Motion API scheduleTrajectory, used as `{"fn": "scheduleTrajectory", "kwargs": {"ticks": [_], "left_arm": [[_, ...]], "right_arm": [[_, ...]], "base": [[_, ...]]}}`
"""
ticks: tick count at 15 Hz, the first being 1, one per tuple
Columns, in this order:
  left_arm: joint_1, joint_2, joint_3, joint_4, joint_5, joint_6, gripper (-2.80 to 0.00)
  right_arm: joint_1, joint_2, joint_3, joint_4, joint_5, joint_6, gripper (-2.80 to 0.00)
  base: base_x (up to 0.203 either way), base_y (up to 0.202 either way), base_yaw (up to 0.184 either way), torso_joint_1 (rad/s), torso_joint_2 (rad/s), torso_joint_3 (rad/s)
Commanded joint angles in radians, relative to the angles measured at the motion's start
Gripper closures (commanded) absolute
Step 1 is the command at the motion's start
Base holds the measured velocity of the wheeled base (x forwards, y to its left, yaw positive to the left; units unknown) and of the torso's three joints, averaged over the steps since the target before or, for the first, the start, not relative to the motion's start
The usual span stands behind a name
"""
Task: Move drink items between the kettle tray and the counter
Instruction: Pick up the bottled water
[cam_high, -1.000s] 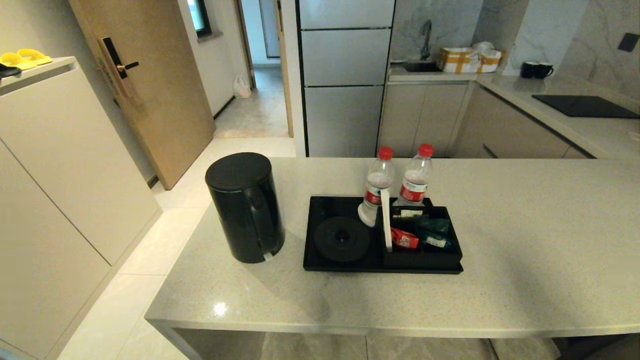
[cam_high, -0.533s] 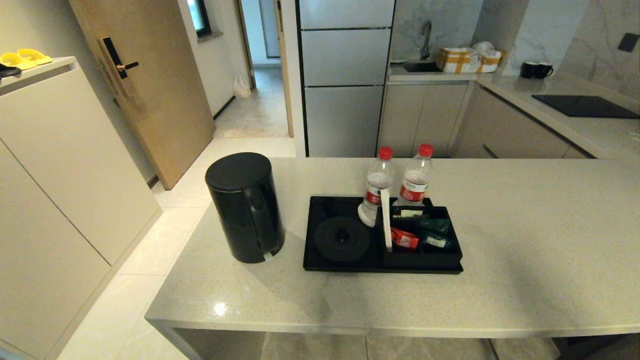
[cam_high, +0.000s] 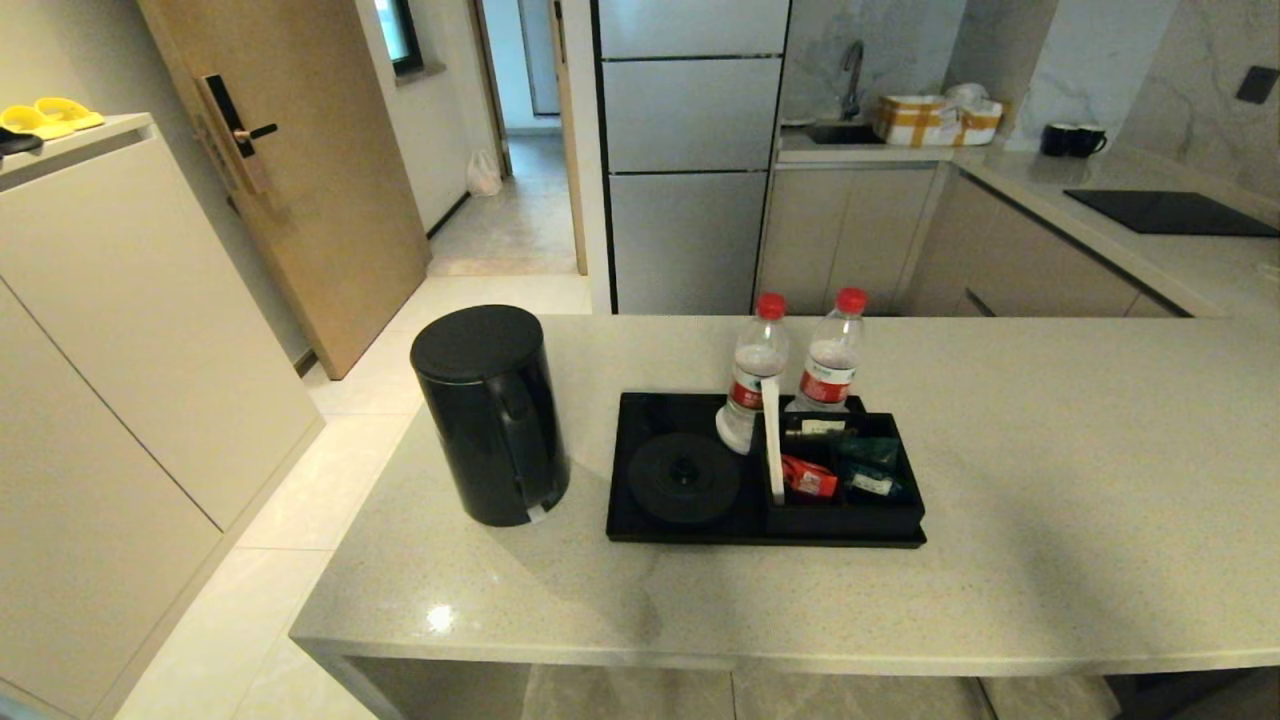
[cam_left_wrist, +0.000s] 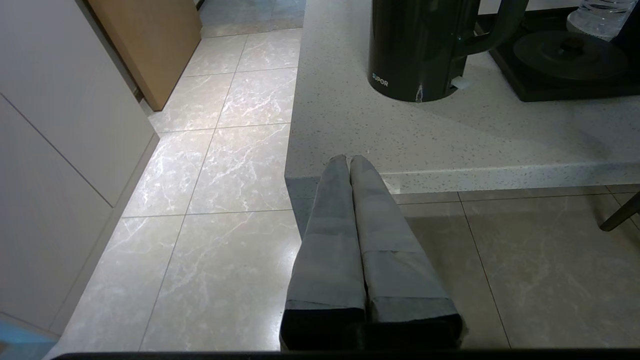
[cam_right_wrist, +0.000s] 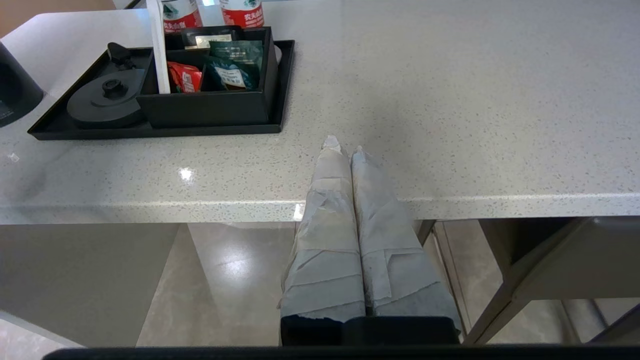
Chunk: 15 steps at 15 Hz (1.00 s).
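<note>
kettle (cam_high: 489, 415) on counter (cam_high: 1050, 480) nr left edge, beside tray (cam_high: 640, 420) | 2 bottles (cam_high: 757, 370) at tray's far edge | my L claw (cam_left_wrist: 349, 161) & R claw (cam_right_wrist: 341, 146) pinched closed, empty, off counter's near edge

The kettle (cam_high: 490, 415) stands on the counter (cam_high: 1050, 500), just left of the tray (cam_high: 640, 525). On the tray, the round base (cam_high: 684, 478) lies at the left and the compartment (cam_high: 845, 515) with sachets (cam_high: 810, 477) at the right, a divider strip (cam_high: 773, 440) between them. Two bottles (cam_high: 752, 375) stand upright side by side at the tray's far edge.
</note>
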Motion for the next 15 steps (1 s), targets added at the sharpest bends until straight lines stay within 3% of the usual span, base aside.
{"fn": "scheduleTrajectory", "kwargs": {"ticks": [1, 13, 15], "left_arm": [[0.0, 0.0, 0.001, 0.0, 0.0, 0.0, 0.0], [0.0, 0.0, 0.0, 0.0, 0.0, 0.0, 0.0], [0.0, 0.0, 0.0, 0.0, 0.0, 0.0, 0.0]], "right_arm": [[0.0, -0.002, 0.0, 0.0, 0.0, 0.0, 0.0], [0.0, -0.002, -0.01, 0.006, -0.001, 0.004, 0.0], [0.0, 0.029, -0.112, 0.033, -0.006, 0.016, 0.0]], "base": [[0.0, 0.0, 0.0, 0.0, 0.0, 0.0], [0.0, 0.0, 0.0, 0.0, 0.0, 0.0], [0.0, 0.0, 0.0, 0.0, 0.0, 0.0]]}}
